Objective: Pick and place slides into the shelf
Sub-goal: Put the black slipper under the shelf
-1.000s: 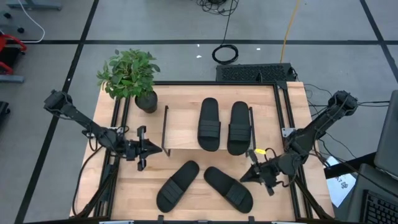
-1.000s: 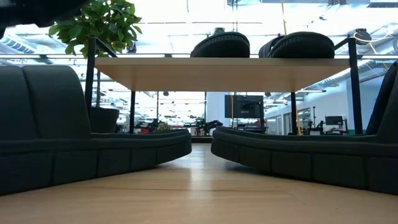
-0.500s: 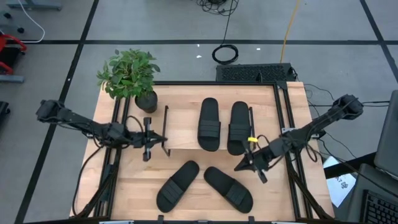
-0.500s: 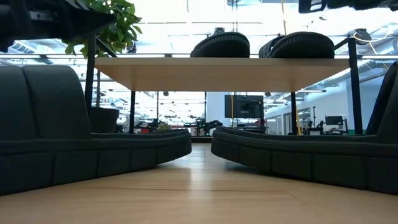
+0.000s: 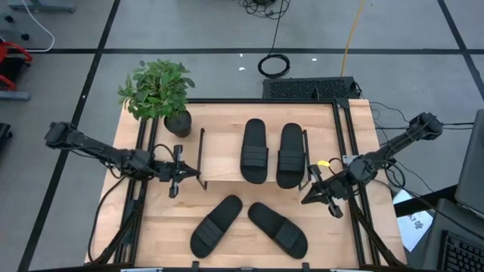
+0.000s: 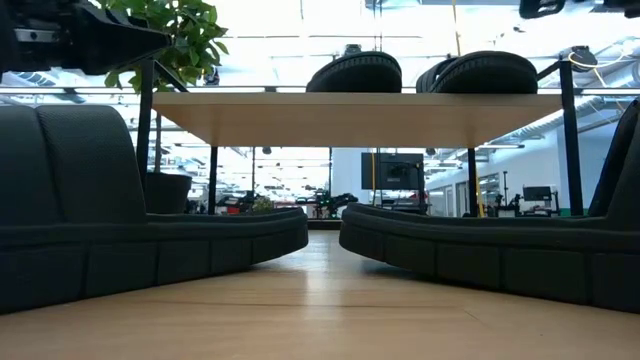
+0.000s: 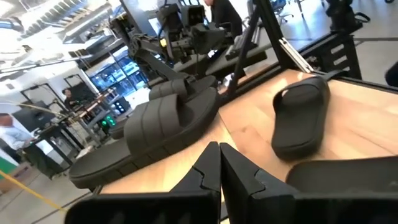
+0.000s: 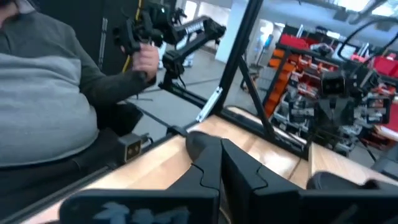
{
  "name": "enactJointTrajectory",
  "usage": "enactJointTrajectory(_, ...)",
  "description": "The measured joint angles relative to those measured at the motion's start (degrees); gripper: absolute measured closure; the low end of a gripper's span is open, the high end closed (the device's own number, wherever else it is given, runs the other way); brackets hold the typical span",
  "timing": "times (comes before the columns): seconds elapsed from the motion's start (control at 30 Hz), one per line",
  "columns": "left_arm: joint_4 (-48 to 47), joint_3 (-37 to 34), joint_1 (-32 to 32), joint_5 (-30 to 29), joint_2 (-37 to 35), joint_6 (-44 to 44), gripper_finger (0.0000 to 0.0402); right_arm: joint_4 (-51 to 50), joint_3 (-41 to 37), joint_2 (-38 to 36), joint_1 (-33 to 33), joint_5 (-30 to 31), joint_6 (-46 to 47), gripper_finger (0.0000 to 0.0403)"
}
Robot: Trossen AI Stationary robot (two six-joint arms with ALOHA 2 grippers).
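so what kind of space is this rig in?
Looks like a robotics lab or workshop, probably open-plan. Behind the wooden table, the low view shows monitors and workstations; the right wrist view shows a seated person gripping a control arm, plus red parts racks.

2 of 4 slides on the shelf – 2 on the table.
Shelf (image 5: pixel 219 155): light board, thin black wire frame. Two black ribbed-strap slides (image 5: pixel 254 150) (image 5: pixel 290 155) lie side by side on its right half; the other two (image 5: pixel 215 224) (image 5: pixel 277 227) lie angled on the tabletop, near side.
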Motion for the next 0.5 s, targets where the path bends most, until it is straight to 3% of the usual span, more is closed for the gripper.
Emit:
enactJointTrajectory(0.3, 0.7, 0.0, -0.7, -0.1, 0.1, -0.9, 0.0381, 5.2, 0.0, 2.8, 3.2, 0.0, -3.9, 0.0403)
enactJointTrajectory(0.5, 1.3, 0.0, -0.7, 4.2, 0.1, -7.3, 0.0393, 11.6, 0.0, 7.1, 5.7, 0.1, -9.9, 0.0403)
